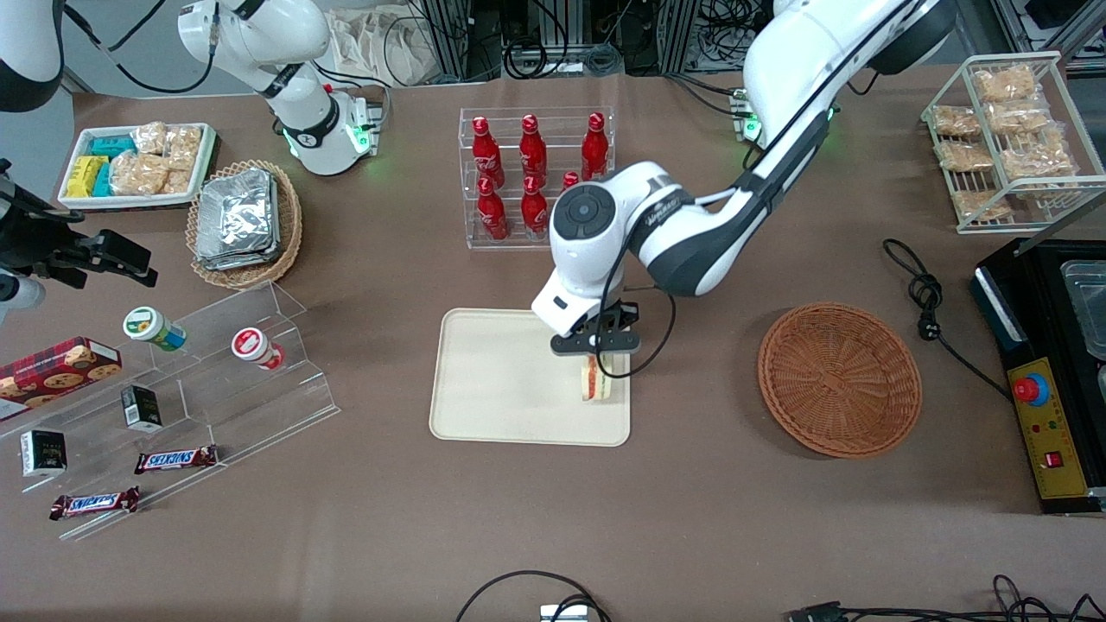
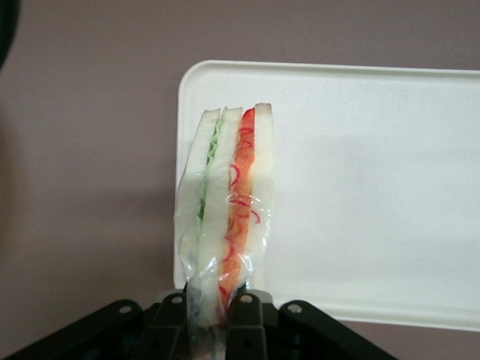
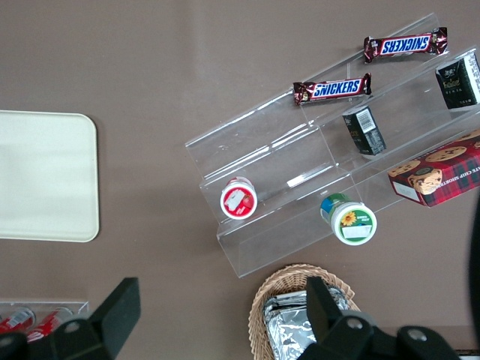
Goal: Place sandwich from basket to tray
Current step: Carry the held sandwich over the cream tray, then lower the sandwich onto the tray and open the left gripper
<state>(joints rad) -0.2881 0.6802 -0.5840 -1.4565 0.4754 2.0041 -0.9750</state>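
Note:
My left gripper [image 1: 595, 356] hangs over the cream tray [image 1: 492, 380], at the tray's end nearest the reddish-brown basket [image 1: 839, 378]. It is shut on the sandwich [image 1: 594, 378], a plastic-wrapped wedge of white bread with green and orange-red filling. The wrist view has the sandwich [image 2: 229, 195] held edge-on between the black fingers [image 2: 248, 315], pointing down at a corner of the tray [image 2: 360, 187]. Whether it touches the tray I cannot tell. The basket lies empty toward the working arm's end of the table.
A clear rack of red bottles [image 1: 531, 177] stands farther from the front camera than the tray. A tan wicker basket with foil packets [image 1: 242, 220] and an acrylic step shelf with snacks [image 1: 207, 380] lie toward the parked arm's end. A black machine [image 1: 1050, 380] and a cable [image 1: 929, 302] sit near the basket.

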